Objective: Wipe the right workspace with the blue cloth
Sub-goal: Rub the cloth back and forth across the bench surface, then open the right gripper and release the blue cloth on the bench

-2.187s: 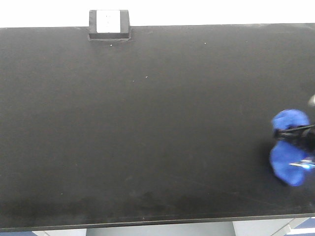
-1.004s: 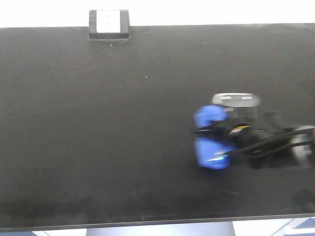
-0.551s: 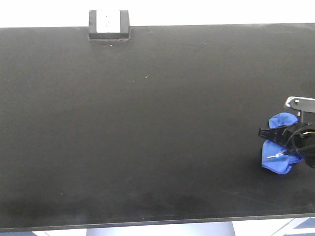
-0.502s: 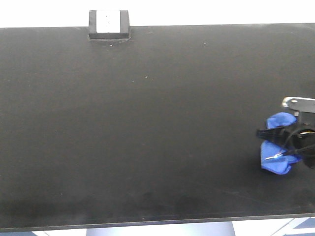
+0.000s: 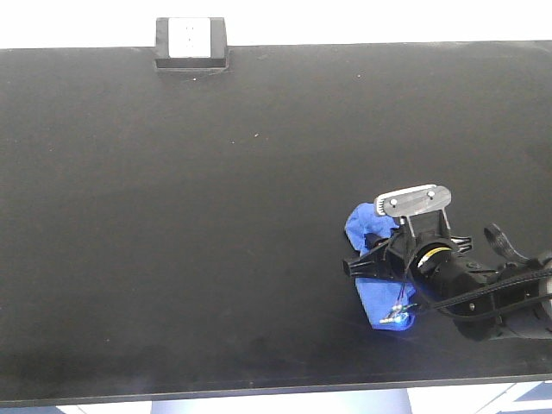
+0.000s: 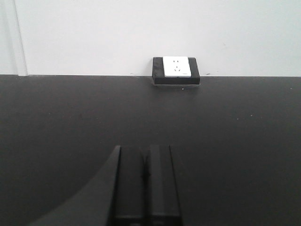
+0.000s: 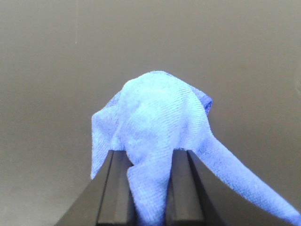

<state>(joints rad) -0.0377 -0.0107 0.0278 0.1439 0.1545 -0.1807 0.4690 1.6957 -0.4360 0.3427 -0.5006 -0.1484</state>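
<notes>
The blue cloth [image 5: 373,259] lies bunched on the black benchtop [image 5: 216,216], the right workspace, right of centre near the front. My right gripper [image 5: 358,266] is shut on the blue cloth and presses it on the benchtop. In the right wrist view the cloth [image 7: 157,117] bulges between and ahead of the two black fingers [image 7: 120,179]. My left gripper [image 6: 146,153] is shut and empty, held over bare benchtop [image 6: 244,141]; it does not show in the front view.
A small black outlet box with a white face [image 5: 191,41] stands at the back left edge; it also shows in the left wrist view [image 6: 176,69]. A white wall runs behind the benchtop. The front edge lies along the bottom.
My right gripper has swept the cloth left from the right edge to right of centre. Earlier it went out left and back right the same way.
</notes>
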